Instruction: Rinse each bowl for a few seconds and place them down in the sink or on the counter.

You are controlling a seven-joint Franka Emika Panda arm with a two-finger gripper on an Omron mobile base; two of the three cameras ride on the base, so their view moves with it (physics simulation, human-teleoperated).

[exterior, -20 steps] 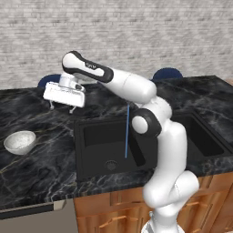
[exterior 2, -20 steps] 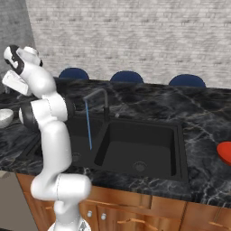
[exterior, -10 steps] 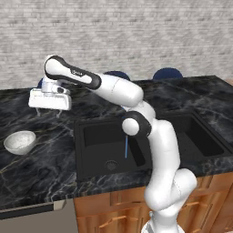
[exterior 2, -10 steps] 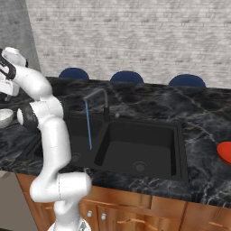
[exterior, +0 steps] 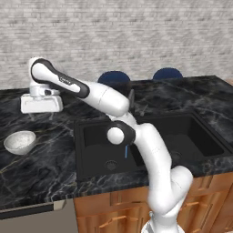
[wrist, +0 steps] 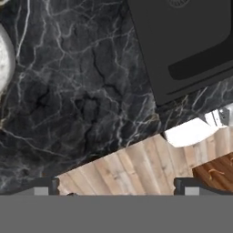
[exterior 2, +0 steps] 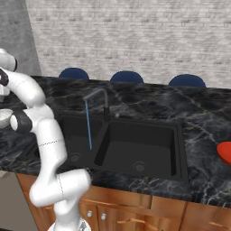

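fingers [wrist: 118, 186]: spread wide, nothing held, raised over glossy black veined bench [exterior: 41, 168] | bowl [exterior: 20, 142]: small, round, white, grey-speckled inside, set on bench, below and apart from fingers, its rim seen at hand-view left edge | sink [exterior: 150, 141]: matte black, rectangular, double-basin, thin blue stream seen at faucet [exterior 2: 100, 100]

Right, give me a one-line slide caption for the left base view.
Open gripper poised above the black marble counter behind the white bowl, water running from the faucet into the sink.
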